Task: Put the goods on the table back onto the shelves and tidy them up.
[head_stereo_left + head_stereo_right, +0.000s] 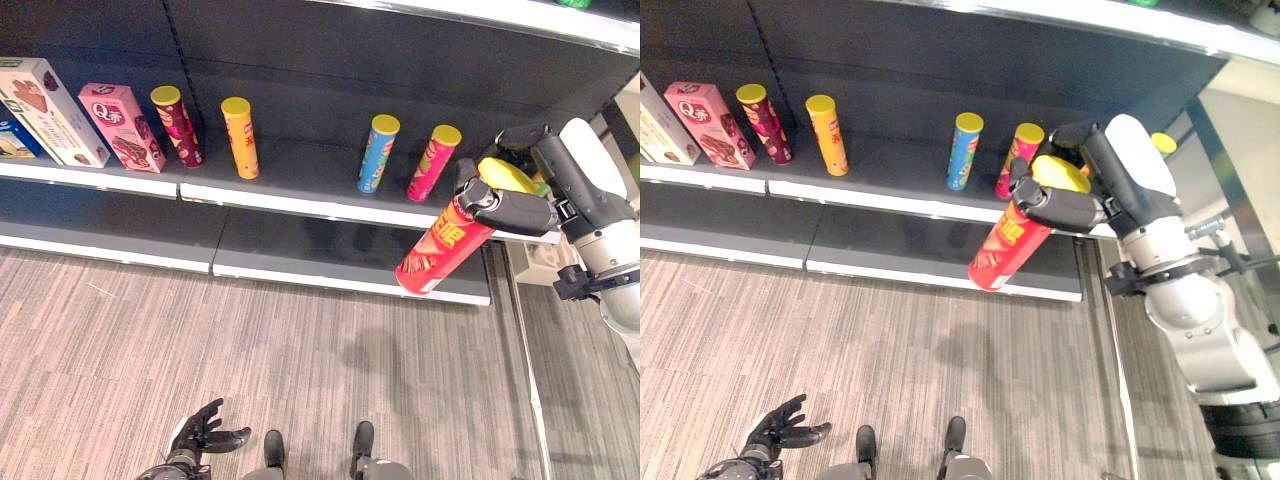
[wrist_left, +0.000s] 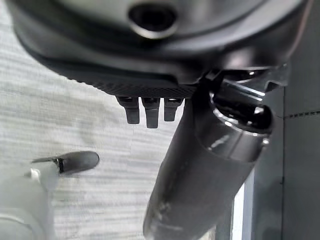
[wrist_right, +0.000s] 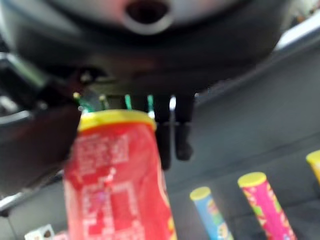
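Shelf [image 1: 300,205] runs across the top of the head views, dark board with a white front edge, lower shelf below it. Already standing on it, from 10 toward 2 o'clock: blue box, white snack box [image 1: 45,110], pink snack box [image 1: 122,125], maroon chip can [image 1: 177,125], orange chip can [image 1: 240,138], blue chip can [image 1: 378,152], pink chip can [image 1: 433,162]. All upright or slightly leaning, spaced unevenly.

Right hand [image 1: 510,205] at 3 o'clock, fingers curled round the yellow-lidded top of the red chip can [image 1: 440,250]. Can hangs tilted, base toward 7 o'clock, just in front of the shelf edge, not yet set down.

Left hand [image 1: 205,435] at 7 o'clock, low over the floor, fingers relaxed and spread, holding nothing.

Judgement: seven goods shelved, red can mid-placement. Placing it and straightening the row remain.
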